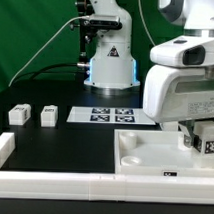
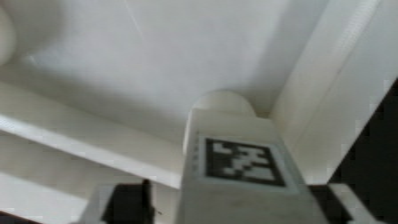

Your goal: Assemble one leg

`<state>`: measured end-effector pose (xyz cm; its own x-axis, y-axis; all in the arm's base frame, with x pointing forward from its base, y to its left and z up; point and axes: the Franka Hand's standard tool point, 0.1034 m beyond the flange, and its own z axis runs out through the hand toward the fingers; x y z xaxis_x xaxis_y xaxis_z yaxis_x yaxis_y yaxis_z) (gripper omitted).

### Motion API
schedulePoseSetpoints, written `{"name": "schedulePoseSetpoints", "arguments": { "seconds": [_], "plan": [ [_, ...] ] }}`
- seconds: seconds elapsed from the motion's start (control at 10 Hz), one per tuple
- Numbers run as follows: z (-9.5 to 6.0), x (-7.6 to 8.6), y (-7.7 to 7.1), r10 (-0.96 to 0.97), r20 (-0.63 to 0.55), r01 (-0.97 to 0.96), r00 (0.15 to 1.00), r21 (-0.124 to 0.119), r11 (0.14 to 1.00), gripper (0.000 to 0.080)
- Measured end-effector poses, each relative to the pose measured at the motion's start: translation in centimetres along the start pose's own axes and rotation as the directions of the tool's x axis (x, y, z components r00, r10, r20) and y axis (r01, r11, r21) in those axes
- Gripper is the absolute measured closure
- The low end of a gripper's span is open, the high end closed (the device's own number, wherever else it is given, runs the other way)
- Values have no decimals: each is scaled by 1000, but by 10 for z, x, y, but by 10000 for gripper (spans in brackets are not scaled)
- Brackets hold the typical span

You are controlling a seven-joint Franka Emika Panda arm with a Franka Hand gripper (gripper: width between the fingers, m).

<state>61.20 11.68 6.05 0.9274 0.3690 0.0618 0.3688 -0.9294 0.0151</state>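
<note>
My gripper (image 1: 204, 148) is closing around a leg (image 1: 207, 140), a small white block with a black-and-white tag. The leg stands in the exterior view's right end of the large white tabletop tray (image 1: 143, 151). In the wrist view the leg (image 2: 237, 150) stands between my two black fingers (image 2: 128, 203), its rounded end pointing at the tray's inner surface (image 2: 160, 50) close to a raised rim. Two more legs (image 1: 19, 115) (image 1: 49, 115) lie on the black table at the exterior view's left.
The marker board (image 1: 109, 116) lies flat behind the tray. The arm's base (image 1: 108, 65) stands at the back. A white L-shaped border piece (image 1: 5, 151) runs along the front and left table edge.
</note>
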Motion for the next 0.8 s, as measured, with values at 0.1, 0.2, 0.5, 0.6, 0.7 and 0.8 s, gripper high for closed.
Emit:
{"name": "schedulePoseSetpoints", "arguments": {
  "seconds": [0.1, 0.2, 0.5, 0.6, 0.7, 0.8],
  "plan": [
    [0, 0, 0, 0, 0, 0, 1000, 0, 1000, 511],
    [0, 0, 0, 0, 0, 0, 1000, 0, 1000, 511],
    [0, 0, 0, 21, 0, -21, 1000, 1, 1000, 511],
    [0, 0, -1, 192, -2, -192, 981, 6, 981, 511],
    [0, -2, -1, 381, -12, -381, 924, 2, 924, 511],
    [0, -2, -2, 498, -20, -498, 867, 0, 867, 509]
  ]
}}
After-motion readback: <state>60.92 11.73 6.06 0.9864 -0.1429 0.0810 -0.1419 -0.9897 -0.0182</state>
